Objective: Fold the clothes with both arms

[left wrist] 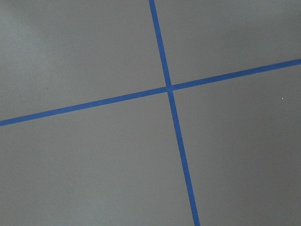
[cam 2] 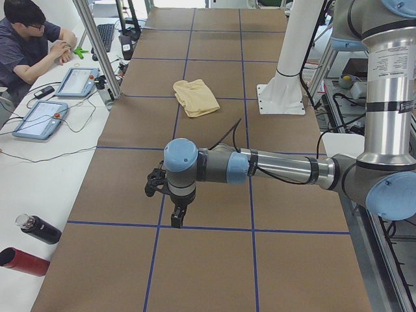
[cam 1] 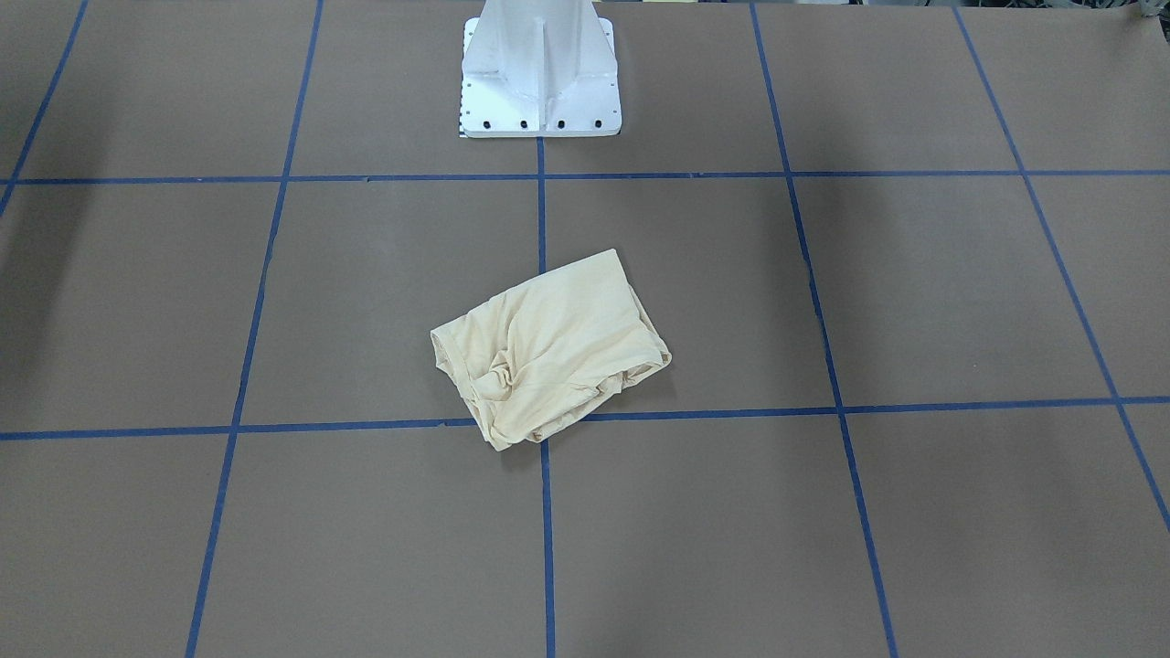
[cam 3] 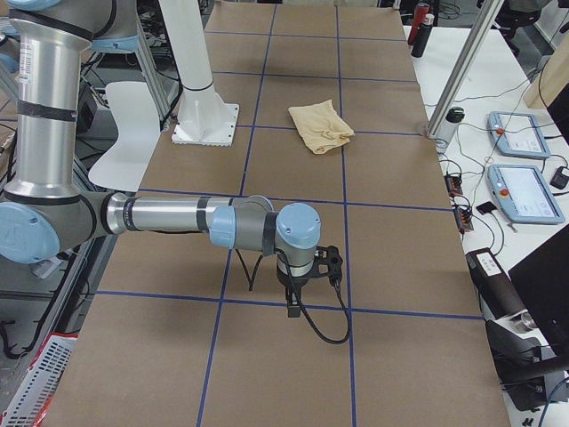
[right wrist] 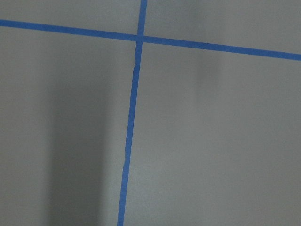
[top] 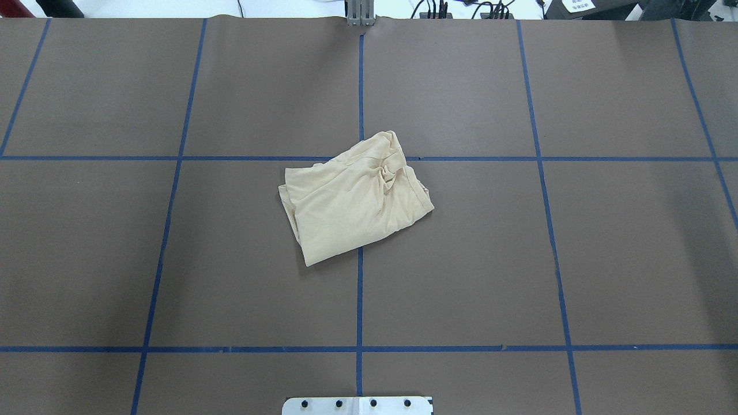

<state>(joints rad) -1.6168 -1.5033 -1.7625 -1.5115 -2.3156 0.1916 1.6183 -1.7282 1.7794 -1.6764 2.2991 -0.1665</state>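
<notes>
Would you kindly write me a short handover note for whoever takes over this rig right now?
Left gripper: over the table near the robot's left end, far from the shirt; open or shut cannot be told.
Right gripper: likewise at the right end; cannot be told.
Shirt: mid-table, a small rumpled bundle, neither gripper touching it.
Done: it looks folded.
Left: probably only smoothing the bunched corner, if wanted.

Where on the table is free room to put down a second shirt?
Free: the squares on both sides of the shirt, and the row between it and the base. Occupied: the middle, under the shirt. At the table ends the left tool and right tool hang well up.
</notes>
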